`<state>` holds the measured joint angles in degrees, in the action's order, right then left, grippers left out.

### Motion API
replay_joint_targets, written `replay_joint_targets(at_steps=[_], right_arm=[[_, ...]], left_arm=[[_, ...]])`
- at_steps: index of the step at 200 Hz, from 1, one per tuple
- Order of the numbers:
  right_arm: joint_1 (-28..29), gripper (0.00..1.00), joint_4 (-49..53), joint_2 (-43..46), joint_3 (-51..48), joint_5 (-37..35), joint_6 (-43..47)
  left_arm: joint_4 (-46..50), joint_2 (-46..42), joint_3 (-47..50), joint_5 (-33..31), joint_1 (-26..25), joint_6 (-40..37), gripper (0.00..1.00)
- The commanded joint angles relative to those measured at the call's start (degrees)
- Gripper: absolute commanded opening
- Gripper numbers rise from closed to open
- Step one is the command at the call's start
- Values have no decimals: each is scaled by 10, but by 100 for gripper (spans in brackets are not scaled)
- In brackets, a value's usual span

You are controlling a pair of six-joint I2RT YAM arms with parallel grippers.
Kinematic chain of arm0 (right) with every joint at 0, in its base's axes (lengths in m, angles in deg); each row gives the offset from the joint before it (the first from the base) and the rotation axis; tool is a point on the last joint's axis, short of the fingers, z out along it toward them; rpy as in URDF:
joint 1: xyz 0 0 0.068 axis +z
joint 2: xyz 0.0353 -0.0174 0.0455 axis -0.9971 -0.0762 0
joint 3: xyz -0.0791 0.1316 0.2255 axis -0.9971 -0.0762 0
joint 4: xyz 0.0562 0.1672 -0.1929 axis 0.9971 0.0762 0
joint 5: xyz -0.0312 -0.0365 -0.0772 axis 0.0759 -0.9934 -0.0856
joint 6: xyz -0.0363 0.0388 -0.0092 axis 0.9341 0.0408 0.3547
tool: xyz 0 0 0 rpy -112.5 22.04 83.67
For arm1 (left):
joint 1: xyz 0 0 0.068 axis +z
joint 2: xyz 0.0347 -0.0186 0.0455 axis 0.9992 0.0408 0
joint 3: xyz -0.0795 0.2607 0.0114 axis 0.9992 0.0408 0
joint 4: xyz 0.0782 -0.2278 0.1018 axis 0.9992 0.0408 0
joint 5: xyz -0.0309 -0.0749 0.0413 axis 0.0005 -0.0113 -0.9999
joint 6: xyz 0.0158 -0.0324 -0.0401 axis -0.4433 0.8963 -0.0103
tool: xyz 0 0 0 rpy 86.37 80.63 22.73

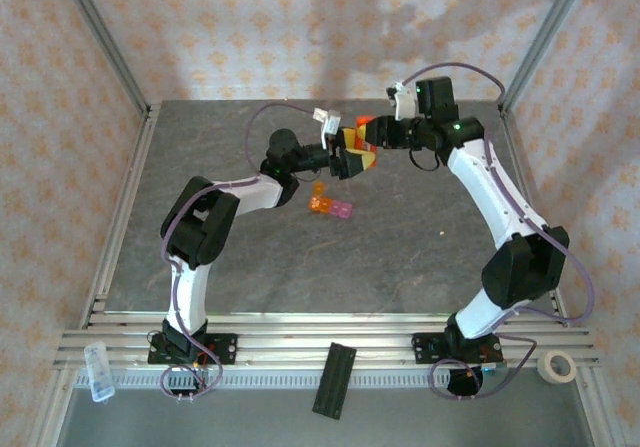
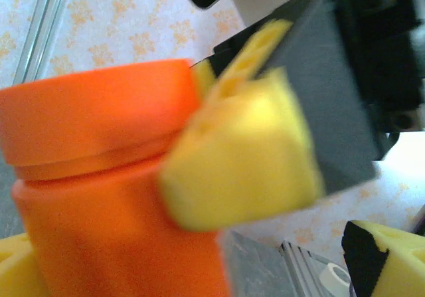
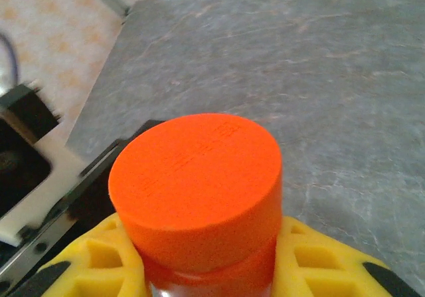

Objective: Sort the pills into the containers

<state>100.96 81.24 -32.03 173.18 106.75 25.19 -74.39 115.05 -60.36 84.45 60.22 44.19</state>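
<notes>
The containers (image 1: 330,207), a short strip of cells with one orange end and the rest pink, lie on the grey table just below the two grippers. An orange bottle (image 1: 364,123) with an orange cap is held in the air above the table. My right gripper (image 3: 209,270) is shut on it under the cap (image 3: 196,177), a yellow finger (image 3: 325,264) on each side. My left gripper (image 2: 199,264) is open around the bottle body (image 2: 106,191), with a wide gap to its right finger (image 2: 388,257). No pills can be made out.
A black bar (image 1: 334,379) lies across the front rails. A clear plastic box (image 1: 98,370) sits at the front left and a tape roll (image 1: 557,367) at the front right. Frame posts (image 1: 535,42) stand at the back corners.
</notes>
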Motion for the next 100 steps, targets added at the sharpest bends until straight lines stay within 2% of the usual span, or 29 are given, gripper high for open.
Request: replay_joint_targets(at_steps=[1,40,86,100], right_arm=[[-10,27,-123,44,-50,-119,-77],[-14,27,-224,60,-163,-212,-87],[-5,27,-383,67,-324,-325,-97],[-3,28,-406,60,-350,-332,-105]], left_arm=[[-42,-23,35,-11,5,-34,100],[-46,-70,115,-49,21,-64,100],[-5,-164,214,-164,39,-129,100],[35,-197,234,-198,41,-162,100]])
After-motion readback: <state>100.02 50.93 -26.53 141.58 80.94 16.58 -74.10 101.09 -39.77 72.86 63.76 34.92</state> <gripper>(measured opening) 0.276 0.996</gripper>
